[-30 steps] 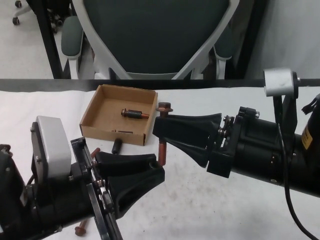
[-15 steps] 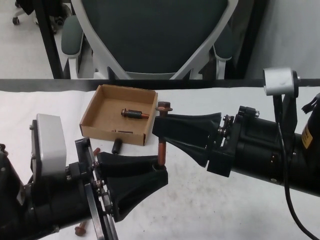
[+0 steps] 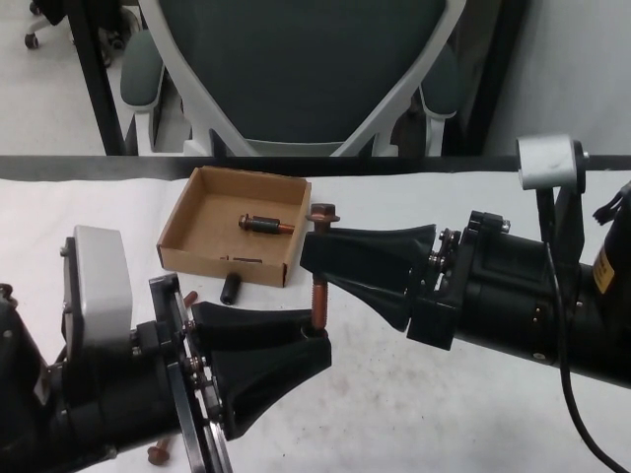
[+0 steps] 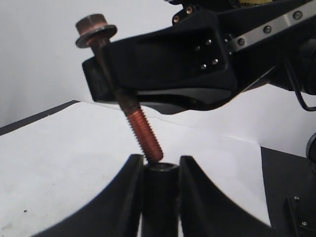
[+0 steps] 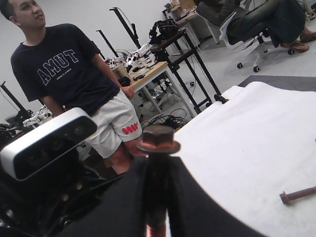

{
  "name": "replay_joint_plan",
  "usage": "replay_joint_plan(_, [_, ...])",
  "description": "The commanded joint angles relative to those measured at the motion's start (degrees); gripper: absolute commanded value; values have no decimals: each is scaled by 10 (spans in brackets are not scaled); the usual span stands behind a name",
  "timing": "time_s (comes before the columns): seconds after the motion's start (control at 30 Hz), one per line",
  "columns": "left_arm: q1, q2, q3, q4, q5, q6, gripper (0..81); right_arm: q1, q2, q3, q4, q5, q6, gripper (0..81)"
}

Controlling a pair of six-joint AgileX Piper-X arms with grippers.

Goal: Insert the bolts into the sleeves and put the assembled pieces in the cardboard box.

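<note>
Right hand [image 3: 316,252] is clamping one bolt [image 3: 318,296], left hand [image 4: 160,169] one sleeve [image 4: 160,200]; one assembled piece [image 3: 264,225] is lying in the box [image 3: 207,258].

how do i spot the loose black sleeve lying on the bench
On the white-covered bench sits an open brown cardboard box. Just in front of its near wall lies a short black cylindrical sleeve. Unlike the assembled piece inside the box, it has nothing inserted in it and lies outside.
</note>
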Motion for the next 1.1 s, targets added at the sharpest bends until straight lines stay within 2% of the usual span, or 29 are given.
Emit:
replay_joint_plan(0.0, [-2,0,-4,-15,-7,-10,8,-1,2,-6,6,-5,0,2])
replay_joint_plan(0.1, [-2,0,-4,-15,-33,-39,8,-1,2,-6,6,-5,0,2])
replay_joint_plan(0.27, [-7,0,-4,-15,-37,-81,8,-1,2,-6,6,-5,0,2])
replay_joint_plan(0.53, [-55,0,-4,-17,-51,-81,8,-1,2,-6,6,-5,-7,2])
replay_joint_plan(0.87, [-56,0,-4,-31,-116,-81,8,-1,2,-6,6,-5,-9,2])
replay_joint_plan(1.07, [-56,0,-4,-31,-155,-81,8,-1,2,-6,6,-33,-9,2])
